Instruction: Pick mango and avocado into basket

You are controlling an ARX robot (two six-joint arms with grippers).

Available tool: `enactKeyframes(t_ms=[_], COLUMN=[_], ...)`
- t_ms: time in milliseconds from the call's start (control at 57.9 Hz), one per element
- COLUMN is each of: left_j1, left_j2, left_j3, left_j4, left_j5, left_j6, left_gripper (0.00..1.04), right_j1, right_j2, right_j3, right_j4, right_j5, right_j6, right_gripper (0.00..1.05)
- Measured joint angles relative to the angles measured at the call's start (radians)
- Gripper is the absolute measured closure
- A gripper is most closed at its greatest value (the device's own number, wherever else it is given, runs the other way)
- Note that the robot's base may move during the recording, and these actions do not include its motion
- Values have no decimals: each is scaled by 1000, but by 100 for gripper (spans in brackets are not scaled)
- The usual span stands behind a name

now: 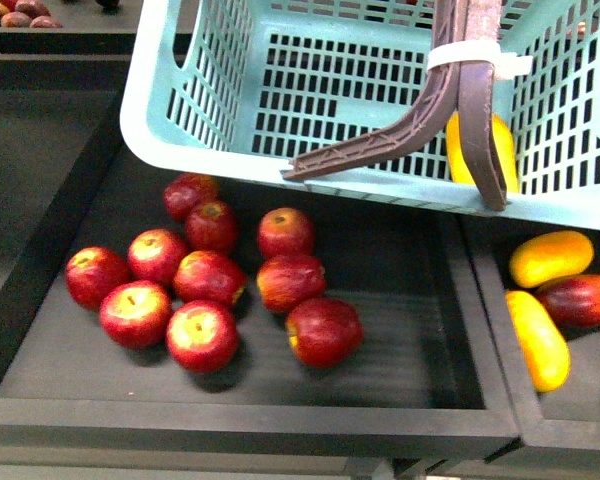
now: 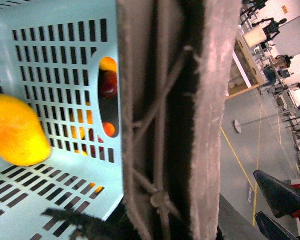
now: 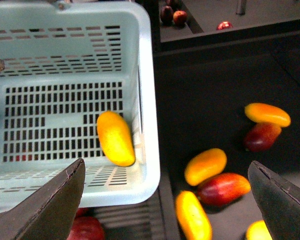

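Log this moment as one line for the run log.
mango: in basket | avocado: not visible | right tool: open, empty | basket: tilted over red apples

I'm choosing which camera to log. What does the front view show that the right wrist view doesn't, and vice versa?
Front only: the full pile of red apples and the white zip tie on the handles. Right wrist only: the open right tool and more loose mangoes beside the basket. Shared: the basket with one mango inside.
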Motion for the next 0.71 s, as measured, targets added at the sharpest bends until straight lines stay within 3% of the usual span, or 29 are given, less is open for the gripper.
enactKeyframes(t_ms=[709], left_j1=[12], left_j2=[0], left_j3=[0], left_j4=[0], left_j5=[-3], left_j6=[2], left_gripper=[91], right_j1=[2], right_j2=[-1], right_j3=[-2], right_j4=[0], right_j5=[0], right_j6=[0], right_gripper=[9])
